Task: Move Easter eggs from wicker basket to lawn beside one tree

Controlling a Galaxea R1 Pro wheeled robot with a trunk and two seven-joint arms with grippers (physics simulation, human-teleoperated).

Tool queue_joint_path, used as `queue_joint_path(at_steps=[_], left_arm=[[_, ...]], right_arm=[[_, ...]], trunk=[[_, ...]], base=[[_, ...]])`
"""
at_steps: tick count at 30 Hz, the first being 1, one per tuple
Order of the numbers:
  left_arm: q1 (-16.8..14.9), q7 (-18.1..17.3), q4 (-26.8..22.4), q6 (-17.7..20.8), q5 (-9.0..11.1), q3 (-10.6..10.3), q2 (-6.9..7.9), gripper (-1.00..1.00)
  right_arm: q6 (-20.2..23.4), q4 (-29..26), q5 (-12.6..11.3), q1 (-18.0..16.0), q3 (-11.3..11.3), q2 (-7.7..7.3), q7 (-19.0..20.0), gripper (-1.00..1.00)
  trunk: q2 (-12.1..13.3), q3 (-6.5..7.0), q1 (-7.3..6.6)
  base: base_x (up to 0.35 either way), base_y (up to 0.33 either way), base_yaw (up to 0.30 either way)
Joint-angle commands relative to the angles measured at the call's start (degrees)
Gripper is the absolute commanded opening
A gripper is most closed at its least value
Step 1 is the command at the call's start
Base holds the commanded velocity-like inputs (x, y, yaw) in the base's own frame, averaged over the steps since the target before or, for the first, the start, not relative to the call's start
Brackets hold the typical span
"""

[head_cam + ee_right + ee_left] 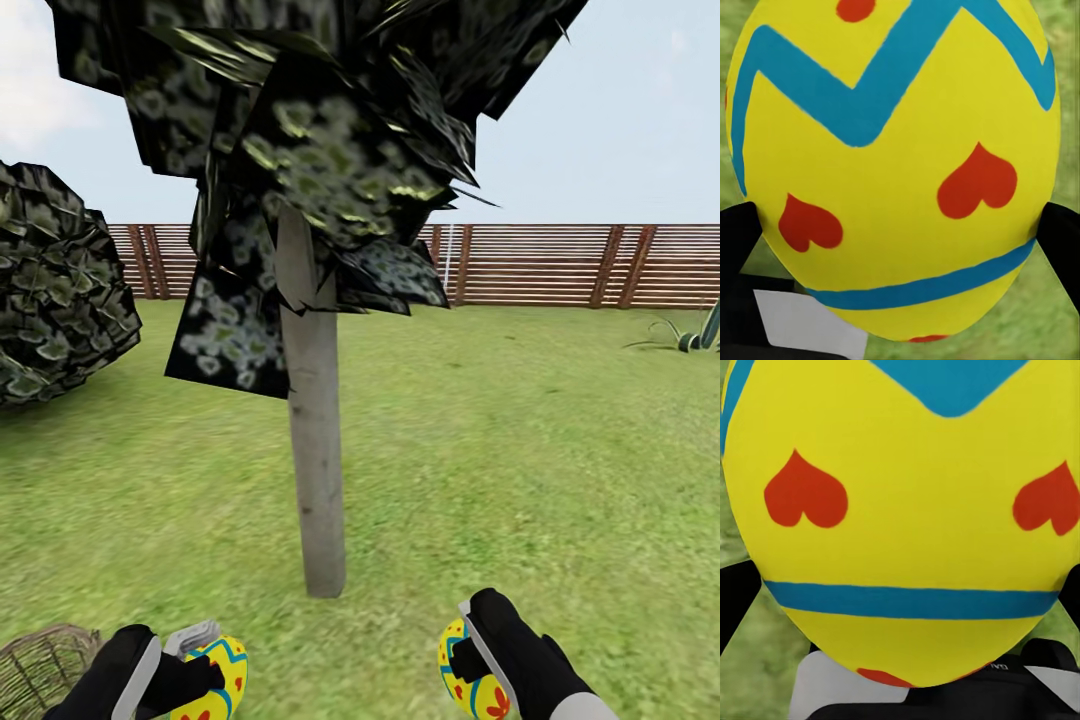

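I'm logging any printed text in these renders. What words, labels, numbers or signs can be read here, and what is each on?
Left gripper, on its body below the egg: a few small pale characters in the left wrist view, cut off and too small to read.
Both eggs, left and right: painted blue bands and red hearts, no lettering.
Tree, fence, wicker basket: no text.

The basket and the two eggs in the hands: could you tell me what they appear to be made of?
Wicker basket: brown woven cane, open weave with gaps. Egg in the left hand and egg in the right hand: smooth, hard-looking painted shells, evenly coloured; plastic or real shell cannot be told.
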Motion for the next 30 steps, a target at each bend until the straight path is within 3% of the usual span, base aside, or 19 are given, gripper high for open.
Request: queue_joint_path(at_steps=[1,6,7,9,10,18,27,30], left_arm=[[-0.03,-0.31,-0.05,0.26,-0.21,0.15,-0.02,-1.0],[-0.03,-0.59,-0.21,0.68,-0.25,-0.45,0.08,-1.0],[-0.03,-0.67,-0.15,0.71,-0.25,-1.27,0.07,-1.0],[-0.03,-0.15,-0.53,0.76,-0.31,-5.0,0.09,-1.0],[-0.03,0.18,-0.92,0.62,-0.43,-5.19,0.28,-1.0],[-0.03,0.14,-1.17,0.46,-0.08,-4.94,0.64,-1.0],[-0.03,0.1,-1.11,0.43,-0.01,-4.85,1.21,-1.0],[-0.03,0.08,-1.03,0.44,0.04,-4.91,1.18,-1.0]], right_arm=[[0.26,-0.06,0.09,-0.04,0.14,-0.1,-0.04,-1.0],[0.26,-0.06,0.07,-0.09,-0.17,-0.57,-0.04,-1.0],[0.26,-0.06,0.07,-0.08,-0.18,-0.78,-0.04,-1.0],[0.24,-0.07,0.02,-0.07,-0.3,-1.46,-0.04,-1.0],[0.2,-0.06,-0.09,-0.08,-0.28,-1.81,0.02,-1.0],[0.17,-0.06,-0.37,-0.05,-0.35,-1.94,0.04,-1.0],[0.17,-0.12,-0.37,-0.07,-0.5,-2.04,0.04,-1.0],[0.17,-0.15,-0.17,-0.07,-3.74,-1.97,0.04,-1.0]], trunk=[[-0.03,-0.06,0.0],[-0.03,-0.06,0.0],[-0.03,-0.06,0.0],[-0.03,-0.06,0.0],[-0.03,-0.06,0.0],[-0.03,-0.06,0.0],[-3.64,-1.68,1.98],[-4.85,-2.22,2.64]], base=[[0.023,-0.021,0.0],[0.003,-0.003,0.0],[0.0,0.0,0.0],[0.0,0.0,0.0],[0.0,0.0,0.0],[0.0,0.0,0.0],[0.0,0.0,0.0],[0.0,0.0,0.0]])
